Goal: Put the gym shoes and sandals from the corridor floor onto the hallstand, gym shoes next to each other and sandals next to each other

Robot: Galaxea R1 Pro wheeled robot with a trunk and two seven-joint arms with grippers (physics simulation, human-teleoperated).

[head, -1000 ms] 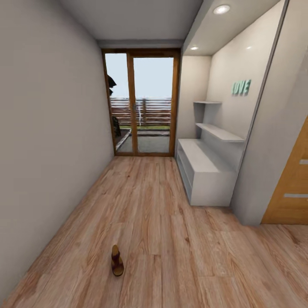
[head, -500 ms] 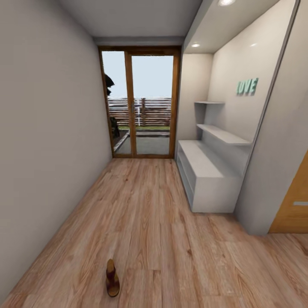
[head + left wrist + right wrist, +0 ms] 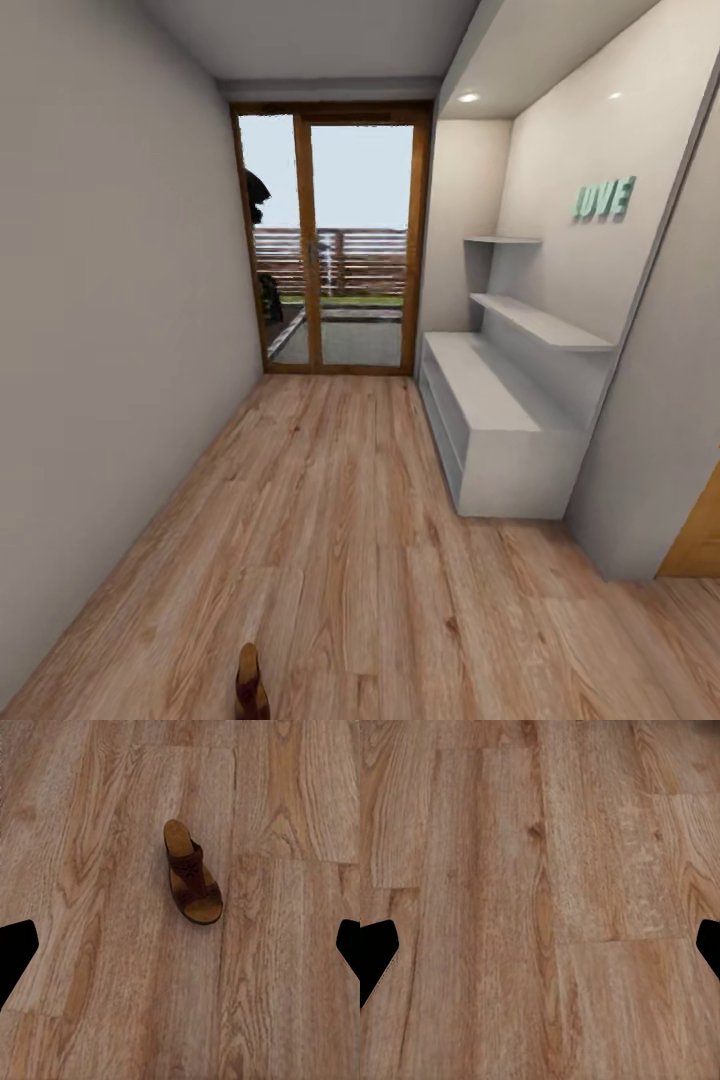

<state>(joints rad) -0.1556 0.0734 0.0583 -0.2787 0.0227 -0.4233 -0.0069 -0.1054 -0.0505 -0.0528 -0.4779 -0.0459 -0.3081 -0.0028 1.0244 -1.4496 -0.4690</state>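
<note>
One sandal (image 3: 193, 872) lies flat on the floor (image 3: 340, 520) straight ahead of the left claw (image 3: 180, 945), nearer it than the right claw (image 3: 540, 945), both with fingertips wide apart and empty; rack (image 3: 500, 420) well apart.

Left hand (image 3: 180, 949) fingers spread wide; right hand (image 3: 540, 949) likewise.

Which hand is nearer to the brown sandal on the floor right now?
Left, most likely. The left hand looks down on the sandal, lying on the floor just ahead of its fingertips. The right hand faces bare planks beside it.
</note>
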